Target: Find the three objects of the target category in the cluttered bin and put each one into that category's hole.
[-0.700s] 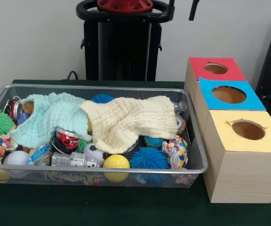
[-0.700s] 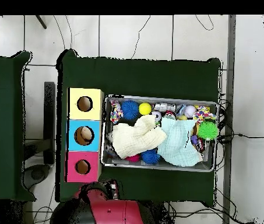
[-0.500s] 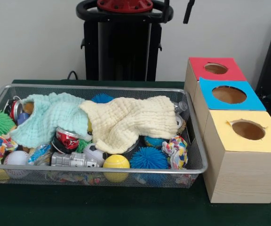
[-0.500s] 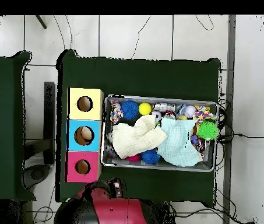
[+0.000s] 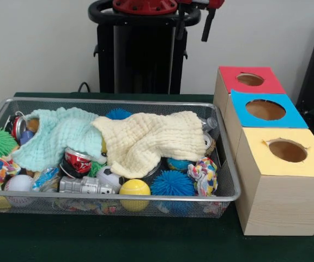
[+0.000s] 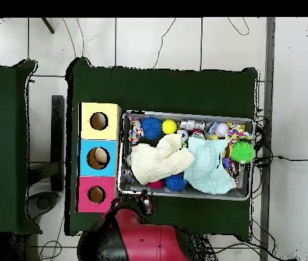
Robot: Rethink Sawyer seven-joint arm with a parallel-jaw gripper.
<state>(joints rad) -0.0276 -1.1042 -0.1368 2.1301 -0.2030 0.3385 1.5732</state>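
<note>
At the top edge, above the bin's far side, the gripper [image 5: 206, 24] shows as two dark fingers below a red wrist (open). Below, the wire-mesh bin [image 5: 229, 180] holds a cream quilted cloth [image 5: 151, 139] and mint cloth [image 5: 59, 134] covering most toys; spiky blue ball [image 5: 172, 184] and smooth yellow ball [image 5: 134, 189] peek out. Three holed boxes [image 5: 279, 164] stand beside it.

- A robotics lab or test room, set up for a sorting trial.
- A tabletop [image 6: 163, 88] draped in dark green cloth stands on a pale tiled floor [image 6: 156, 41] with loose cables [image 6: 166, 34] trailing across it.
- A plain white wall [image 5: 37, 49] backs the robot's black pedestal [image 5: 140, 54].
- A wire mesh bin [image 5: 113, 199] of mixed toys sits beside plywood boxes [image 5: 279, 207] with colour-coded holes.
</note>
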